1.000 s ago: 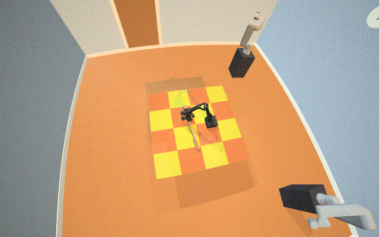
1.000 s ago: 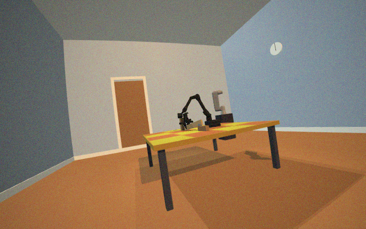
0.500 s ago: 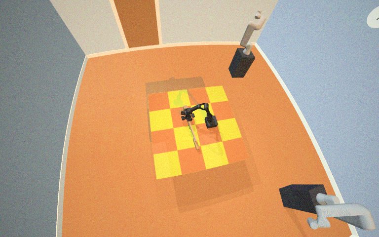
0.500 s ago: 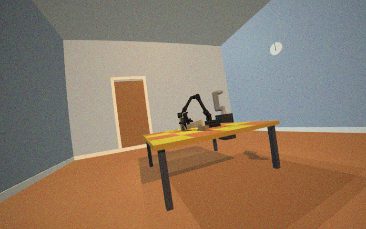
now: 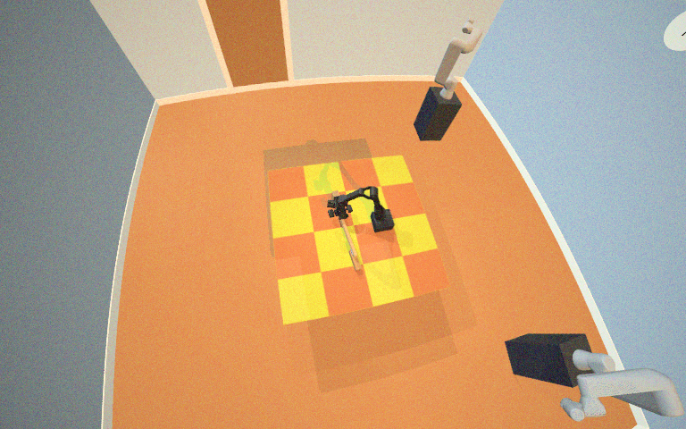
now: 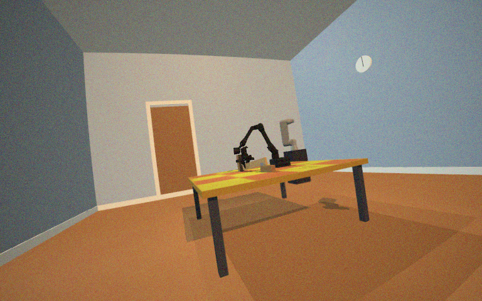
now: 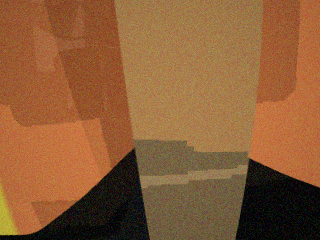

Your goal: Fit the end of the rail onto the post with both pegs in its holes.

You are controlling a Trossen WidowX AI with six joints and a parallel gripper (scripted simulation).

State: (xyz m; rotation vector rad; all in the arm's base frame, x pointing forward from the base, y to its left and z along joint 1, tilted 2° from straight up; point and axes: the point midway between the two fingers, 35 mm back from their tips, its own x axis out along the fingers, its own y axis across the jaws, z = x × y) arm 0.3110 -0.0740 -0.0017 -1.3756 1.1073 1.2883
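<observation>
The long wooden rail (image 5: 347,236) (image 6: 257,162) (image 7: 192,75) runs from the low footboard block (image 5: 357,265) (image 6: 268,168) toward the wooden post (image 5: 334,194) (image 6: 238,164). My gripper (image 5: 341,214) (image 7: 171,152) points down and is shut on the rail near its post end. In the wrist view a black finger presses each side of the rail, and a grey shadow crosses its top. The gripper hides the rail's end, the pegs and the holes. I cannot tell the gap to the post, whether the near end touches the table, or how the far end sits in the bracket.
The checkered orange and yellow table (image 5: 298,298) (image 6: 227,184) carries everything. My arm's black base (image 5: 382,221) (image 6: 280,162) stands to the right of the rail. Two pale arms on dark pedestals (image 5: 437,113) (image 5: 539,357) stand on the floor away from the table.
</observation>
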